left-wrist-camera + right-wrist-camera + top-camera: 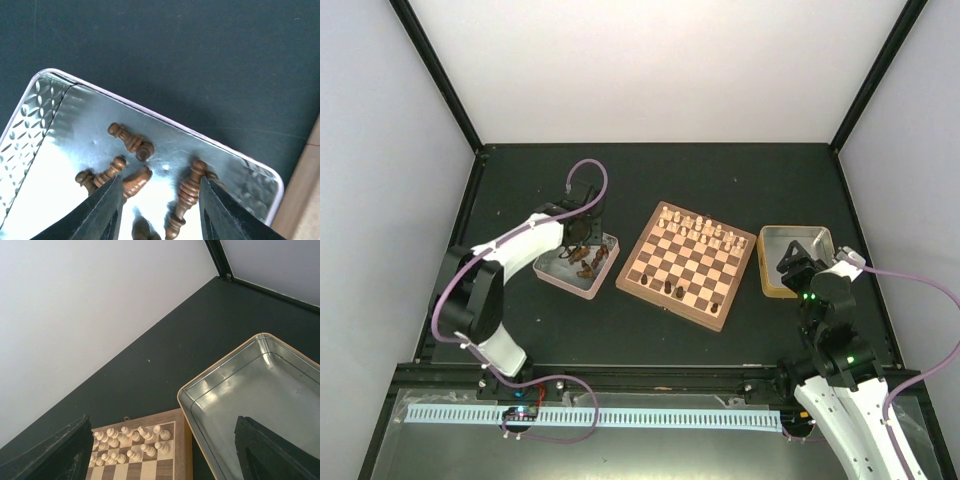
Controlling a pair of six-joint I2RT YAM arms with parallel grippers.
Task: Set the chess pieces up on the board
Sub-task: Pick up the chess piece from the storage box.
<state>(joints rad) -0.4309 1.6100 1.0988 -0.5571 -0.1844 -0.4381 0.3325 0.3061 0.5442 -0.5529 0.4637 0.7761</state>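
Note:
Several dark brown chess pieces [131, 141] lie on their sides in a shallow metal tray [35, 115] left of the board [688, 265]. My left gripper [161, 179] reaches down into this tray [555, 278], its jaws open. A tall dark piece [187, 197] lies between the fingers, close to the right one, and another piece [136, 181] lies by the left finger [107, 210]. A few dark pieces [667, 288] stand along the board's near edge. My right gripper [798, 262] hangs open with nothing in it over the right-hand tray [260, 390].
Cream-white chessmen [698, 228] fill the board's far rows, also seen in the right wrist view [135, 440]. The gold-rimmed right tray [770, 262] holds nothing that I can see. Black frame rails border the dark table.

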